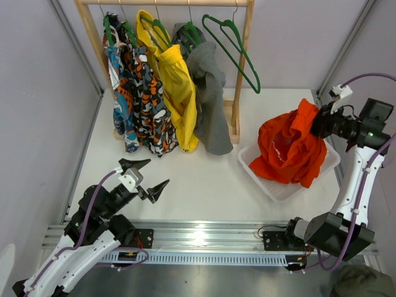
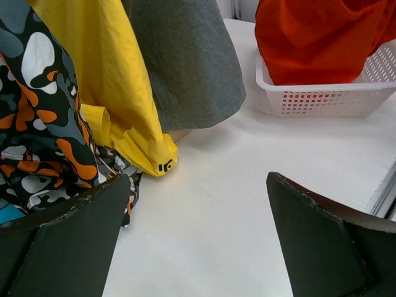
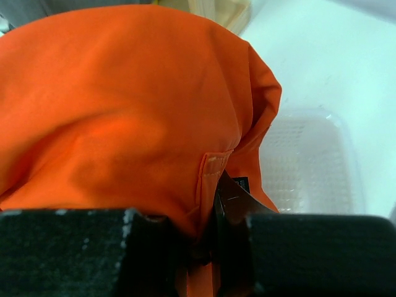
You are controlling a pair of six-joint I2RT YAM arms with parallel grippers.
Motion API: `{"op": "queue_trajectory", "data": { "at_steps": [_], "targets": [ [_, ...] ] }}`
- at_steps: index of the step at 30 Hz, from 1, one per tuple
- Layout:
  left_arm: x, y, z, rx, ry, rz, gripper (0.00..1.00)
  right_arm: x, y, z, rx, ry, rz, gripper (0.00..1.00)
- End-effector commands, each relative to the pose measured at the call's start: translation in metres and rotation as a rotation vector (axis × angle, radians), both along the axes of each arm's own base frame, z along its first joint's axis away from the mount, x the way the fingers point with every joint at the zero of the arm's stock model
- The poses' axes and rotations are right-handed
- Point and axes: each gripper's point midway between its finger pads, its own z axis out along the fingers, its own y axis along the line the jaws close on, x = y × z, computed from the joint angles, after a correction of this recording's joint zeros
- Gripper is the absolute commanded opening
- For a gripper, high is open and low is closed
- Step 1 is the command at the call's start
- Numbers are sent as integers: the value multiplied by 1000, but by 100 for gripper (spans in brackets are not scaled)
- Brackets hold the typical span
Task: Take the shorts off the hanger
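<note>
1. While the right end effector (image 1: 319, 121) is clenched on a fold of the shorts (image 1: 289, 148), the orange-red cloth rises to a peak at the fingers, and its lower part lies heaped in the white basket (image 1: 278, 192).
2. Seen from the right wrist, a seam of the shorts (image 3: 124, 111) is pinched in the right end effector (image 3: 210, 247). A small dark label (image 3: 241, 183) shows just beside the grip. The basket (image 3: 309, 161) lies below and beyond the cloth.
3. The hanger (image 1: 231, 25) hangs bare of cloth at the right end of the wooden rack (image 1: 245, 68), well apart from the shorts.
4. On the same rail, to the left of the hanger, green hangers carry a grey garment (image 1: 209, 99), yellow shorts (image 1: 176, 86) and patterned garments (image 1: 145, 102).
5. The left end effector (image 1: 159, 171) is released, its jaws spread wide and grasping nothing. It hovers over the near left part of the tabletop (image 1: 204, 179).
6. Seen from the left wrist, the left end effector (image 2: 195, 185) faces the hems of the patterned garments (image 2: 37, 124), the yellow shorts (image 2: 105, 74) and the grey garment (image 2: 185, 62). The basket (image 2: 328, 99) with the shorts (image 2: 322, 37) stands further off at the upper right.
</note>
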Motion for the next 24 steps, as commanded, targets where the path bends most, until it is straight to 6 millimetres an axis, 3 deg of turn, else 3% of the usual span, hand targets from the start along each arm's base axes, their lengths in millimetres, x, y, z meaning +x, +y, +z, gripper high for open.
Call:
{"op": "queue_trajectory", "data": {
  "at_steps": [1, 7, 10, 13, 17, 18, 20, 21, 24],
  "targets": [
    [1, -4, 4, -1, -20, -13, 99, 5, 5, -24, -51, 20, 9, 0],
    [0, -3, 6, -9, -23, -14, 99, 11, 3, -80, -89, 136, -11, 3],
    [-1, -3, 6, -12, -22, -17, 99, 12, 0, -107, -105, 205, -15, 14],
    [-1, -3, 6, -11, -23, -18, 99, 11, -3, -129, -111, 268, -27, 34],
    [0, -4, 6, -9, -16, -18, 99, 9, -8, -135, -137, 287, -51, 62],
    [0, -4, 6, -9, -14, -17, 99, 7, -9, -132, -143, 285, -59, 74],
    [2, -4, 2, 3, -1, -12, 99, 8, -13, -126, -167, 276, -80, 83],
    [2, -4, 2, 4, 5, -9, 99, 5, -14, -124, -173, 286, -84, 99],
    [5, -5, -2, 19, 31, -5, 99, 4, -20, -112, -196, 288, -115, 100]
  ]
}}
